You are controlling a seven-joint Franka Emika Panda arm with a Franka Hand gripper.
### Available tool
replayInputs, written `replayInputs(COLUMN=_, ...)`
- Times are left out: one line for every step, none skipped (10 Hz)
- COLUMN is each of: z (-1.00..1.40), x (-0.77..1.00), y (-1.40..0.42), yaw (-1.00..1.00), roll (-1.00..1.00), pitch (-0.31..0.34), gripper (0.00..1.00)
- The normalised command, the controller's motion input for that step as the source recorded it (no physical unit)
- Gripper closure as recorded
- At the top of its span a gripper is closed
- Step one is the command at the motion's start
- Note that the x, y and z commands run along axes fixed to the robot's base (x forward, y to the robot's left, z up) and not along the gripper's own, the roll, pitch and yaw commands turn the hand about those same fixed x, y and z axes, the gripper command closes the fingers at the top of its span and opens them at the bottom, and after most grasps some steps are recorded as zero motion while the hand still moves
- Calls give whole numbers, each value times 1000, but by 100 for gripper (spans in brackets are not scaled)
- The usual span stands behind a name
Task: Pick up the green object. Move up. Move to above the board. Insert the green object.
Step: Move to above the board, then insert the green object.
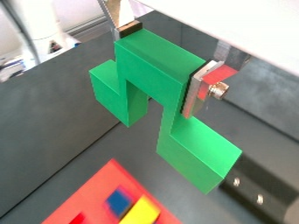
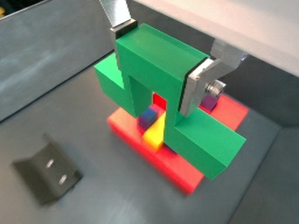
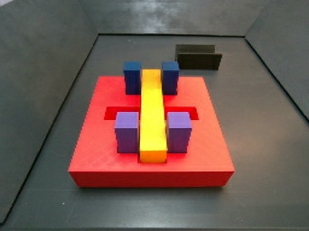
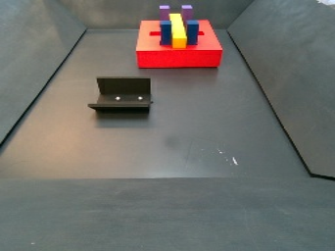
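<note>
My gripper point(image 1: 163, 58) is shut on the green object point(image 1: 158, 83). The silver fingers press on both sides of its taller centre arch, and the lower ends hang below. Both wrist views show this grip point(image 2: 163, 57) on the green object point(image 2: 152, 66). The red board point(image 2: 126, 129) lies on the floor beneath the held piece, and a corner of it shows in a wrist view point(image 1: 87, 194). In both side views the board point(image 3: 108, 153) point(image 4: 157, 57) carries a long yellow bar point(image 3: 152, 108) with blue point(image 3: 133, 77) and purple blocks point(image 3: 126, 133). The gripper and the green object are out of both side views.
The dark fixture point(image 4: 121, 95) stands on the grey floor away from the board, and also shows in a side view point(image 3: 200, 57) and a wrist view point(image 2: 47, 168). Grey walls point(image 4: 46, 74) ring the floor.
</note>
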Motion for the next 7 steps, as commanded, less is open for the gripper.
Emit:
replayInputs(z=173, x=415, y=-1400, yaw=10, roll=9, pitch=146, gripper=100)
replayInputs(z=183, x=463, y=-1400, yaw=12, roll=8, pitch=146, gripper=100)
replayInputs(z=107, x=271, y=-754, yaw=11, roll=8, pitch=152, gripper=100)
replayInputs(z=57, x=143, y=-251, yaw=8, roll=11, pitch=145, gripper=100)
replayInputs(z=0, x=0, y=0, yaw=0, roll=0, pitch=-7, gripper=100)
replayInputs(z=-386, x=0, y=-129, yaw=0, roll=79, pitch=-60, gripper=100)
replayInputs(z=-831, x=177, y=-266, yaw=0, roll=156, pitch=-136, gripper=100)
